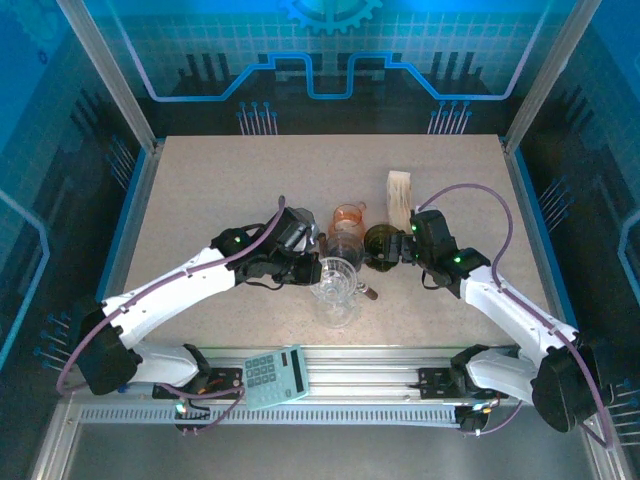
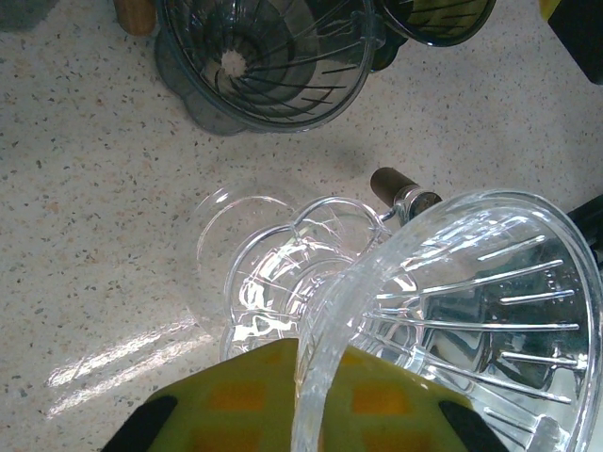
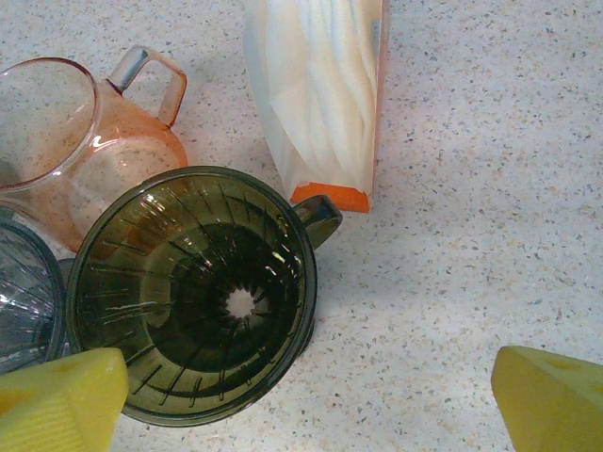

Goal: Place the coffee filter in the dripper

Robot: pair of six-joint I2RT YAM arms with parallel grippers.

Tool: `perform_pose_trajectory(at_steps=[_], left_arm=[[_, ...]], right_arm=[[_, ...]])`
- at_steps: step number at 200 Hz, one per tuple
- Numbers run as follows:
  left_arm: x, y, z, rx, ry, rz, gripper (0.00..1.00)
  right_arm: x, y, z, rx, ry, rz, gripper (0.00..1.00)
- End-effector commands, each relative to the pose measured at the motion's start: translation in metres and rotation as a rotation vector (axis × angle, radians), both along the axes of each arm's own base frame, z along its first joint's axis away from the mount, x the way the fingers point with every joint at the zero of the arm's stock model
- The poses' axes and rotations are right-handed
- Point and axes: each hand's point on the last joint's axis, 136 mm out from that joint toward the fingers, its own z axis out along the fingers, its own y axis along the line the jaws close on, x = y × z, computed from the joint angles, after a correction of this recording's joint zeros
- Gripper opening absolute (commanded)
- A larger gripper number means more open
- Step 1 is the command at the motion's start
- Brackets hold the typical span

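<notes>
Three drippers and a glass jug cluster at the middle of the table (image 1: 220, 190) in the top view: a clear dripper (image 1: 335, 285) lowest in the frame, a grey dripper (image 1: 345, 247) above it, the orange jug (image 1: 348, 217) above that, and a green dripper (image 1: 381, 242) to their right. The filter pack (image 1: 400, 197) lies just above the green one, its long axis running up and down the frame. The left claw (image 1: 312, 268) meets the clear dripper from the left. The right claw (image 1: 398, 250) hangs over the green dripper.

From the left wrist, the clear dripper (image 2: 452, 311) is upright, its mouth facing up and its scalloped foot toward the centre. Its rim runs down between the yellow pads of the left claw (image 2: 311, 414), which looks clamped on that rim. The grey dripper (image 2: 264, 66) stands upright at the top, and the green one (image 2: 438, 24) peeks in at the upper right.

From the right wrist, the right claw (image 3: 311, 405) has its fingers (image 3: 61, 400) spread wide at the two lower corners and holds nothing. The green dripper (image 3: 203, 292) sits mouth-up at lower left, bare inside. The filter pack (image 3: 320, 94) lies flat at the top centre, running lengthwise from the top edge down to its orange end, which points at the green dripper's handle.

By my reading the task has barely begun: no paper sits in any cone, and a filter must yet be drawn from the pack, opened and seated.
</notes>
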Motion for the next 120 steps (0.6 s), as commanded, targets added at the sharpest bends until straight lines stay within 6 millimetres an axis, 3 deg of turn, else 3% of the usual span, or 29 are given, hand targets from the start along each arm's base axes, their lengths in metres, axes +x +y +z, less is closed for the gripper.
perform_pose_trajectory(at_steps=[1,56,85,116,120], left_arm=[[-0.001,-0.005,0.0,-0.011,0.01,-0.01,0.15],[-0.001,-0.003,0.0,-0.022,0.003,0.009,0.34],[0.001,-0.001,0.008,-0.04,-0.022,0.025,0.58],[0.009,0.005,0.032,-0.08,-0.107,0.061,0.8],[0.011,0.007,0.036,-0.085,-0.12,0.069,0.89]], right_arm=[[-0.003,-0.005,-0.003,-0.006,0.011,-0.015,1.0],[-0.003,-0.003,-0.003,0.007,0.012,-0.013,1.0],[-0.003,-0.002,0.0,0.015,0.009,-0.012,1.0],[-0.002,-0.001,0.005,0.027,-0.005,-0.012,1.0],[-0.002,0.0,0.005,0.029,-0.007,-0.011,1.0]])
